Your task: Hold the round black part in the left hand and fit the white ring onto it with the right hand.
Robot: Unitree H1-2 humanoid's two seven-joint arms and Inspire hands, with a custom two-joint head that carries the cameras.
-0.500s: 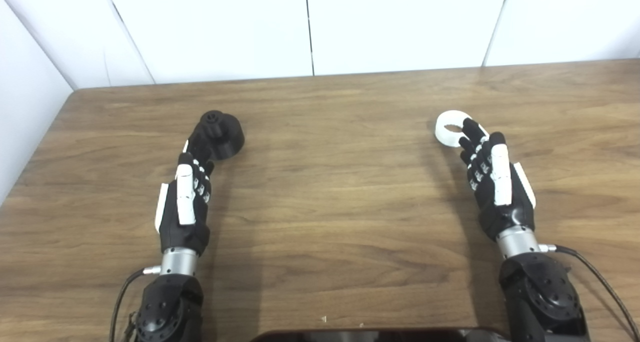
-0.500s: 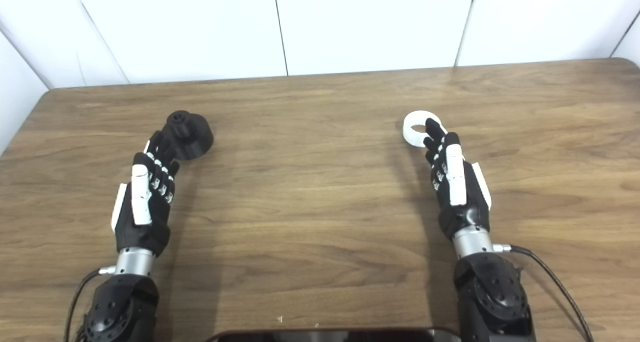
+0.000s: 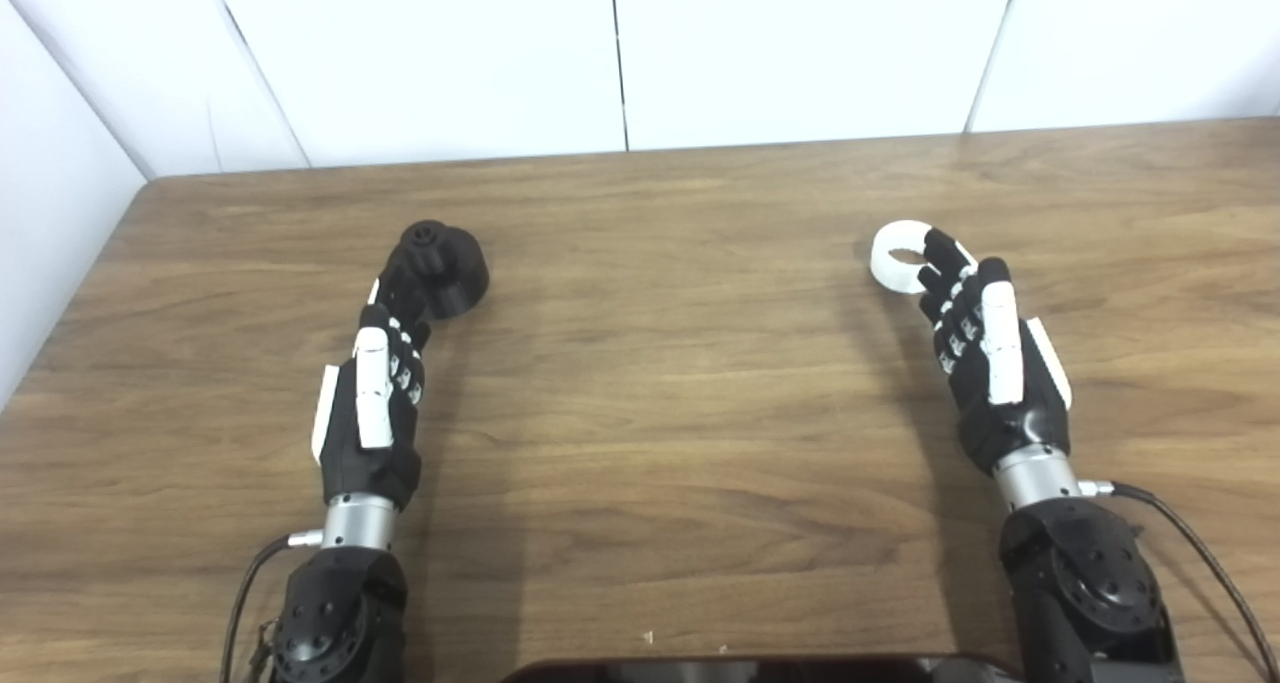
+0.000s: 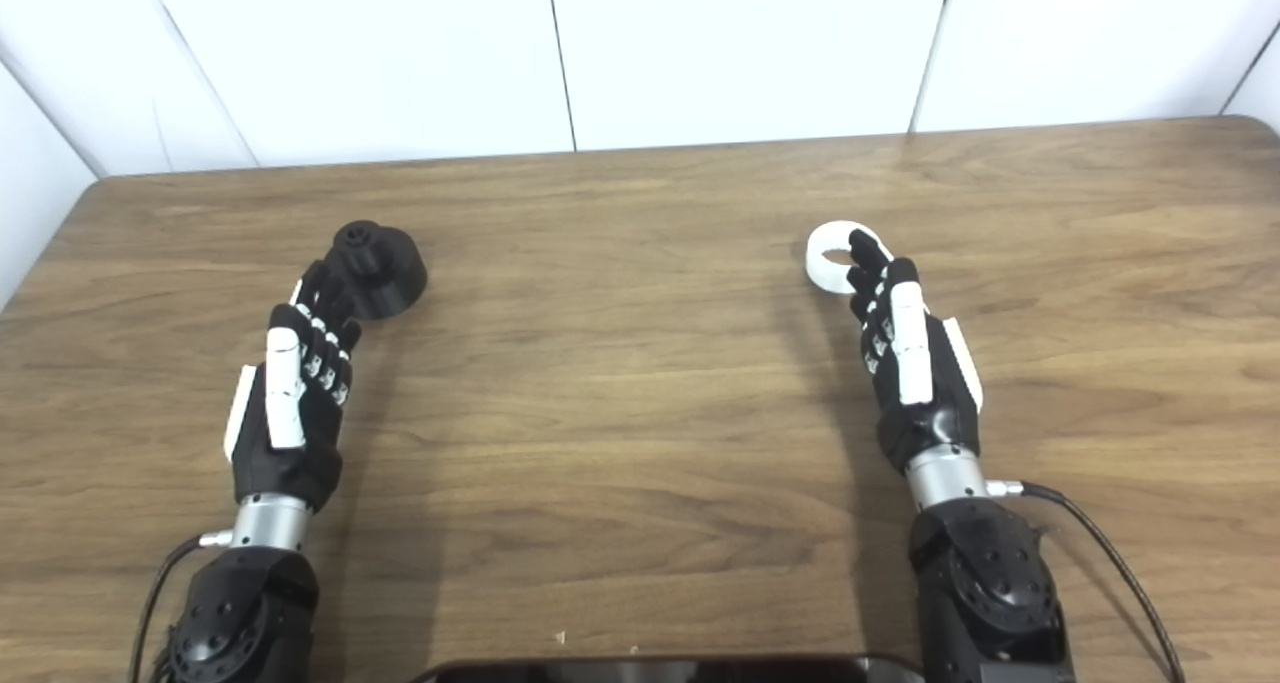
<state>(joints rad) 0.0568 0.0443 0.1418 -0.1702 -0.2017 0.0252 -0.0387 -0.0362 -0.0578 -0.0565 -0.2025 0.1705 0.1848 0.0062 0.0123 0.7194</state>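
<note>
A: Location of round black part [image 3: 441, 269]?
B: On the counter [image 3: 680, 383], left half, nearer the far edge than the near one. Resting on its broad base, narrower knob on top.

A: Location of white ring [image 3: 903, 255]?
B: Flat on the counter, right half, at about the same depth. Well apart from the black part.

A: Left hand [image 3: 372, 403] status?
B: Positioned just on the near side of the black part, palm facing inward, fingers extended. Fingertips [image 3: 398, 285] overlapping the part's near-left side; contact cannot be confirmed. Nothing gripped.

A: Right hand [image 3: 990, 363] status?
B: Positioned on the near side of the ring, fingers extended and slightly spread. Fingertips [image 3: 938, 248] reaching over the ring's right rim; above it, not touching, how far above cannot tell. Not closed around it.

A: Anything else visible?
B: Dark glossy edge [image 3: 760, 669] at the near edge, centre. Cable at each wrist. White wall panels [image 3: 800, 48] behind the far edge.
</note>
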